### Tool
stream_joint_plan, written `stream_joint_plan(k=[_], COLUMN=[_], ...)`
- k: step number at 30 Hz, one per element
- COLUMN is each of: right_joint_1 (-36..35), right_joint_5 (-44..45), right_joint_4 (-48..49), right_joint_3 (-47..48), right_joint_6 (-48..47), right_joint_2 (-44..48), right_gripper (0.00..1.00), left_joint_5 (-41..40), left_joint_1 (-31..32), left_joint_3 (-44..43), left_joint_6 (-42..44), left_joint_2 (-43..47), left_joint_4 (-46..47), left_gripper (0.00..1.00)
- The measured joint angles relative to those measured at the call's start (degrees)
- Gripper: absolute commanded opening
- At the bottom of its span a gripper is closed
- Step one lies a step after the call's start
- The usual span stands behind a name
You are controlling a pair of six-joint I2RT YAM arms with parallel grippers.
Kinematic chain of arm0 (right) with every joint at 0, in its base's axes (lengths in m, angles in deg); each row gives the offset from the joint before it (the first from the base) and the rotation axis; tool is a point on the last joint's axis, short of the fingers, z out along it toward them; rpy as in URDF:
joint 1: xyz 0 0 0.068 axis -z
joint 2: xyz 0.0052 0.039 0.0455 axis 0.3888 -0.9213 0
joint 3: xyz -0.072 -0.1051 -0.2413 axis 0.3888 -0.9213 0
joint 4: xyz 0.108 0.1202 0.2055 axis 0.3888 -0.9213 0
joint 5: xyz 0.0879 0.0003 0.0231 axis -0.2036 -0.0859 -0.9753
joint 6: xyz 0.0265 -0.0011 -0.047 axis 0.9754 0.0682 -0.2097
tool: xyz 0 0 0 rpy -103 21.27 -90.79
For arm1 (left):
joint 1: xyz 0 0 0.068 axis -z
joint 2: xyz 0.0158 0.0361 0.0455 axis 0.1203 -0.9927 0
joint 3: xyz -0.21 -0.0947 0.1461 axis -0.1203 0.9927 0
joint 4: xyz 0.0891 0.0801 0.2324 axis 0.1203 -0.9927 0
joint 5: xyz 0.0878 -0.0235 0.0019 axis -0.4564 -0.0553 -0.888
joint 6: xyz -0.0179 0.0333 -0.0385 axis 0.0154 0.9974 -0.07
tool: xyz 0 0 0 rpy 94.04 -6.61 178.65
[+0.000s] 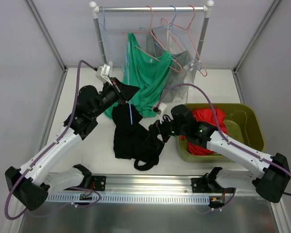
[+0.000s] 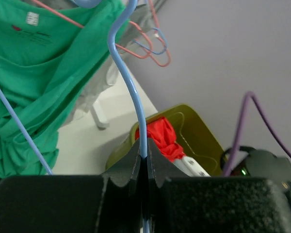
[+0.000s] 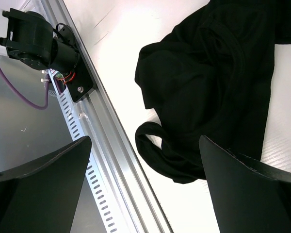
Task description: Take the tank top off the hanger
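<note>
Left gripper (image 2: 144, 165) fingers pressed tight on blue hanger (image 2: 131, 92) wire; right gripper (image 1: 158, 130) spread wide over black tank top (image 1: 131, 138) heaped centre-near on table (image 1: 99, 155). Best hang empty hanger on rail, top already off it

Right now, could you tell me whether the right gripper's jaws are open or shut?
Open: the right gripper shows its jaws wide apart, empty, over the crumpled black tank top.

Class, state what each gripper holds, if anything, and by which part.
Left gripper: thin blue wire hanger, pinched on its wire between the fingers. Right gripper: open, holding nothing.
</note>
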Motion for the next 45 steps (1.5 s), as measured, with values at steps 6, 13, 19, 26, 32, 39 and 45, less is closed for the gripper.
stream_joint_plan(k=[6,13,19,26,32,39,45], right_joint_1=[0.0,0.0,0.0,0.0,0.0,0.0,0.0], right_joint_5=[0.2,0.2,-0.5,-2.3,-3.1,-4.0,-4.0], right_joint_4=[0.0,0.0,0.0,0.1,0.5,1.0,2.0], right_joint_3=[0.0,0.0,0.0,1.0,2.1,3.7,5.4], right_joint_6=[0.0,0.0,0.0,0.1,0.1,0.1,1.0], right_joint_2=[0.0,0.1,0.0,-2.6,-6.8,-9.7,-11.3], right_gripper=[0.99,1.0,0.99,0.99,0.99,0.99,0.99], left_joint_5=[-8.2,-9.7,-9.5,-5.9,-4.6,-2.8,-1.5], left_joint_1=[0.1,-5.9,-9.9,-12.7,-13.0,-16.1,-18.1], left_joint_3=[-12.7,-31.9,-41.0,-49.8,-49.9,-49.8,-47.6], left_joint_6=[-0.7,-6.7,-8.0,-8.1,-8.0,-9.8,-11.6], left_joint_2=[-11.3,-29.0,-37.4,-42.8,-42.8,-42.9,-43.8], left_joint_4=[-4.4,-7.1,-11.7,-13.4,-13.8,-13.9,-13.9], left_gripper=[0.0,0.0,0.0,0.0,0.0,0.0,0.13])
